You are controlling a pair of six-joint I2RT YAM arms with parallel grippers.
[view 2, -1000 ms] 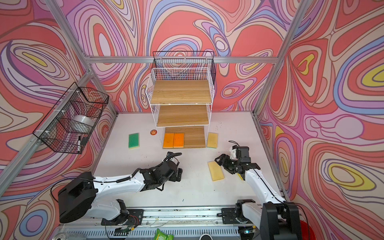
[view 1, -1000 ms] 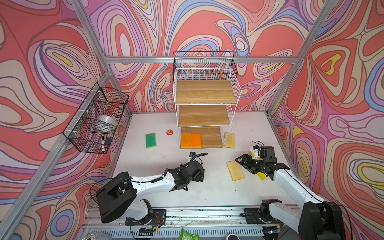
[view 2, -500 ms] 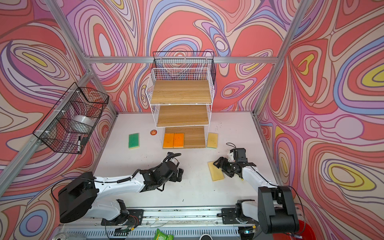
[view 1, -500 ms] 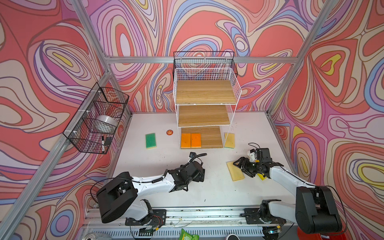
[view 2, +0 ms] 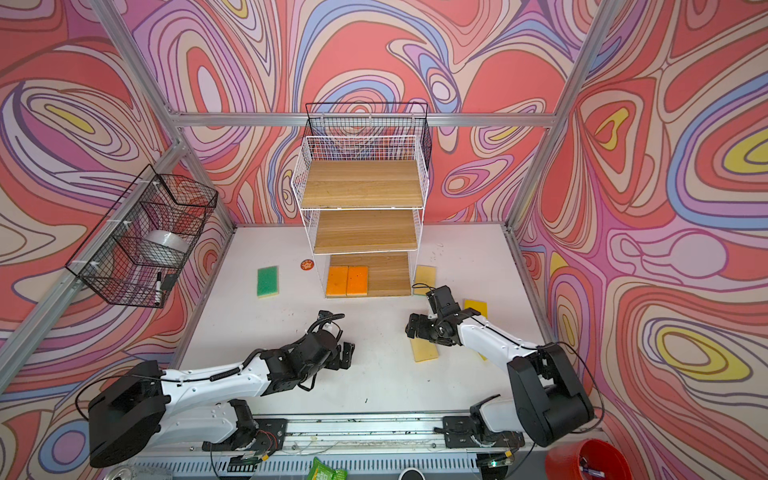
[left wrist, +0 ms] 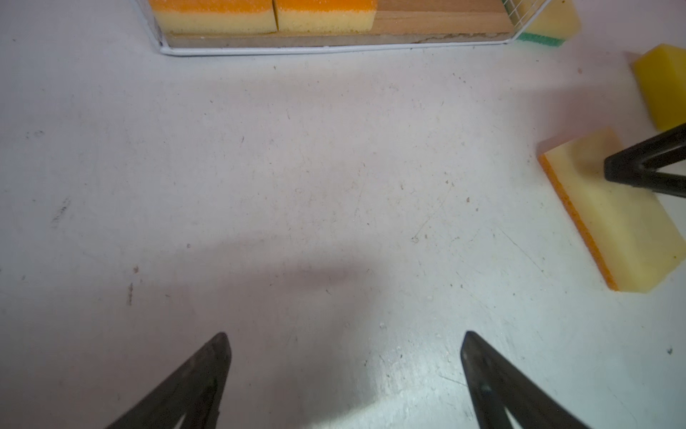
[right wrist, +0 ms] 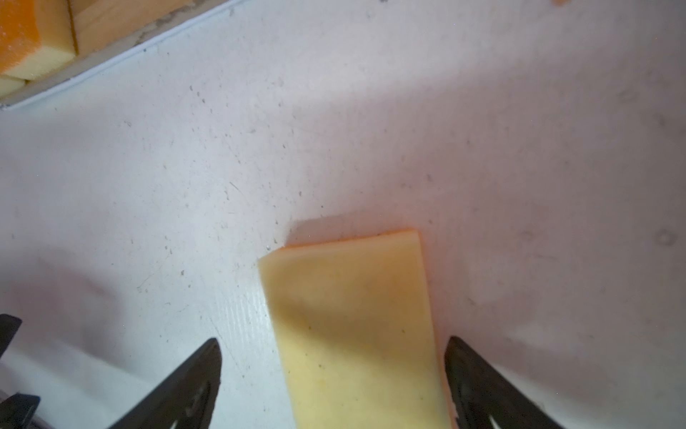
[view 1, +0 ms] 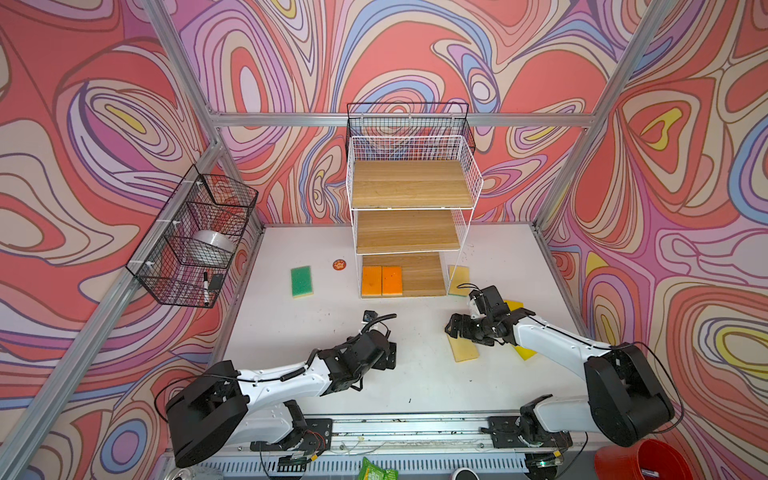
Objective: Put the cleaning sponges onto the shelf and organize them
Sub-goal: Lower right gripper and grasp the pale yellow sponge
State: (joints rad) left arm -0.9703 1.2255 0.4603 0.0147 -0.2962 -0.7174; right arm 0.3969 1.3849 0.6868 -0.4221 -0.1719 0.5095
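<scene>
**Step in hand (judged):** pick up the overturned orange sponge (right wrist: 352, 315). It lies pale side up on the table (view 1: 415, 386), near right, well apart from the shelf (view 1: 411, 185).

**Grippers:** The right gripper (right wrist: 333, 347) stands wide open and holds nothing. Its jaws straddle the sponge's short width, with one finger (right wrist: 471, 371) just beside the sponge's edge. The left gripper (left wrist: 343, 341) is likewise wide open and empty, above bare table near the centre.

**Procedure:**
1. Centre the jaws over the sponge before closing.
2. Descend until the tips reach the table.
3. Close gently, because foam compresses and may twist out.

**Views:**
- The right wrist view shows the jaw-to-sponge offset, which the top views do not.
- Both top views show two orange sponges (view 1: 381, 281) on the left of the bottom board, and the upper boards bare.
- The left wrist view shows most clearly the green face beneath the pale sponge (left wrist: 545, 22) to the right of the shelf.
</scene>
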